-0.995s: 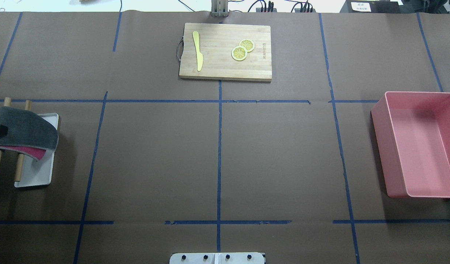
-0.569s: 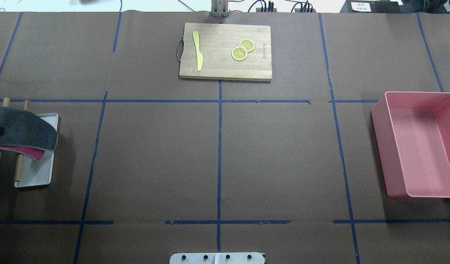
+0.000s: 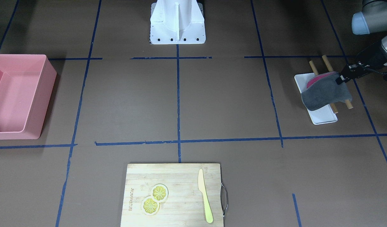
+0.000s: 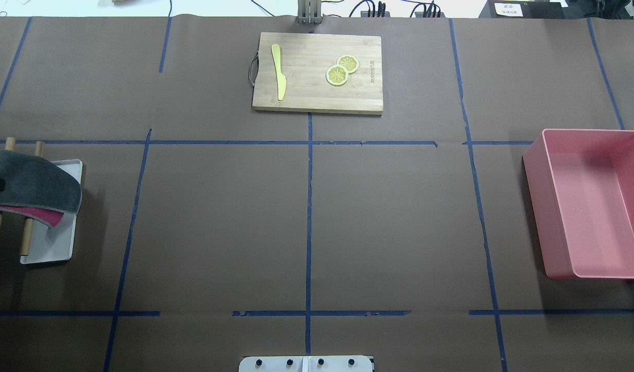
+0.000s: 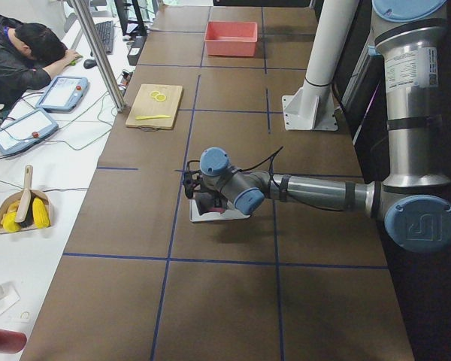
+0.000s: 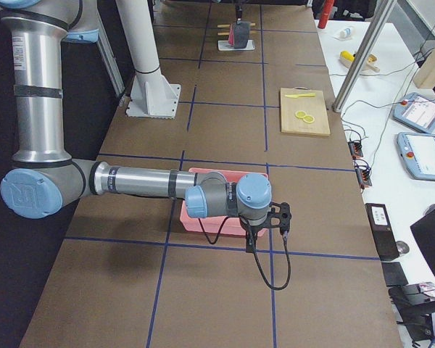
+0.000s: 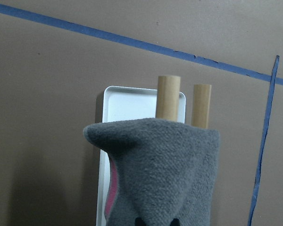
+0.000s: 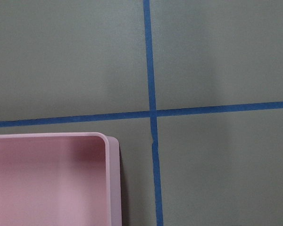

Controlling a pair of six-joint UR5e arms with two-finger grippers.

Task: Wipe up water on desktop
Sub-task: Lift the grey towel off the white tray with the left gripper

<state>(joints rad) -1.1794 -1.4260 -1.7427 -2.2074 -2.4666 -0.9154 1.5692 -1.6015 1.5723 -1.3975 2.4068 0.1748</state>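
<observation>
L claw (image 3: 339,78) tips buried in grey cloth (image 3: 324,94), pink bin (image 4: 546,206) cropped at edge

Soft, even overhead light falls on the matte desktop (image 4: 399,217), frames sharp, shadows faint

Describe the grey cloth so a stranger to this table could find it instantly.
On the brown taped desktop, look to the robot's left end, where a white tray lies. Two wooden rods run along it, and the grey cloth drapes over them: the only soft thing there, with a pink underside.
</observation>
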